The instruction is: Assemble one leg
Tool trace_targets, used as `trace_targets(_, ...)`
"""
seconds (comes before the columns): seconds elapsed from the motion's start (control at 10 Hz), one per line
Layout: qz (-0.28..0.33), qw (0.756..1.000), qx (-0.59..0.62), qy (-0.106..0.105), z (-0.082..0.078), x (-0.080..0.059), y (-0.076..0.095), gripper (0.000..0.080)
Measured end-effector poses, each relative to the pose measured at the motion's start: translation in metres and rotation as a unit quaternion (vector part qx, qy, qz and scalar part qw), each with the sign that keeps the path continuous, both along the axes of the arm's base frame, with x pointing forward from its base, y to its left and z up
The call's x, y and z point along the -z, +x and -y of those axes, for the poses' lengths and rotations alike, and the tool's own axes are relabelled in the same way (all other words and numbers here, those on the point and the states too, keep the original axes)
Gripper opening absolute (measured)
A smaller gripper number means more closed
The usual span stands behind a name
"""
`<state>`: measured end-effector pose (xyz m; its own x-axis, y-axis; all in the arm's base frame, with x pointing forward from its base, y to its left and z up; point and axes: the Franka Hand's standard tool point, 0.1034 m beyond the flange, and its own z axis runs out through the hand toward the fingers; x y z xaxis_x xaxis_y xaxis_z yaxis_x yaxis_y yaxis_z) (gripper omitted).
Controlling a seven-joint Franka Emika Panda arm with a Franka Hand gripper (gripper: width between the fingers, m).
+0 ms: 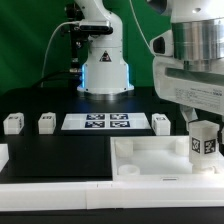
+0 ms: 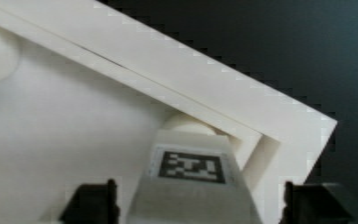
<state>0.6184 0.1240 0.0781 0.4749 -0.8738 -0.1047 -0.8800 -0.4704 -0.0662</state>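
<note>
Black tabletop fills the scene, edged with a white border along the front. At the back stands the arm's base (image 1: 103, 70). The largest loose piece, the white tray-like part (image 1: 150, 158), lies toward the exterior view's right. Behind it, near the middle of the table, lies the marker board (image 1: 96, 122).

Three spare legs stand in a row with that board: two (image 1: 13, 123) (image 1: 46, 123) to the exterior view's left of it, and one (image 1: 162, 123) just to its right. None of them touches the tray.

The leg (image 1: 203, 143) of this task stands upright in the tray's corner on the exterior view's right, directly under the gripper (image 2: 197, 205). In the wrist view its tag faces the camera, and the tray's angled rim runs just behind it.

The dark fingers (image 2: 96, 200) stand on either side of the leg. Whether they press on it or stand slightly clear cannot be told from these views.

As a judgement, the task is far along: the leg is fetched and placed at its corner socket. Whether it is fully seated or fastened there does not show, so tightening and letting go may remain.
</note>
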Motion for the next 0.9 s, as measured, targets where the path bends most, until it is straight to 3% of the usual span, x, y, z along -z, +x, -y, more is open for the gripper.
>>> trace_targets(0.1,0.000,1.000,-0.003,0.000,-0.0006,0.0001,-0.0002,0.0599)
trace_targets(0.3,0.016,0.988,-0.151,-0.003,0.0010,0.0004,-0.0005,0.0640)
trace_targets(0.7,0.034,0.917,-0.397,-0.002,0.0034,0.0008,-0.0027,0.0649)
trace_targets(0.9,0.046,0.860,-0.508,-0.005,0.0039,0.0009,-0.0027,0.0649)
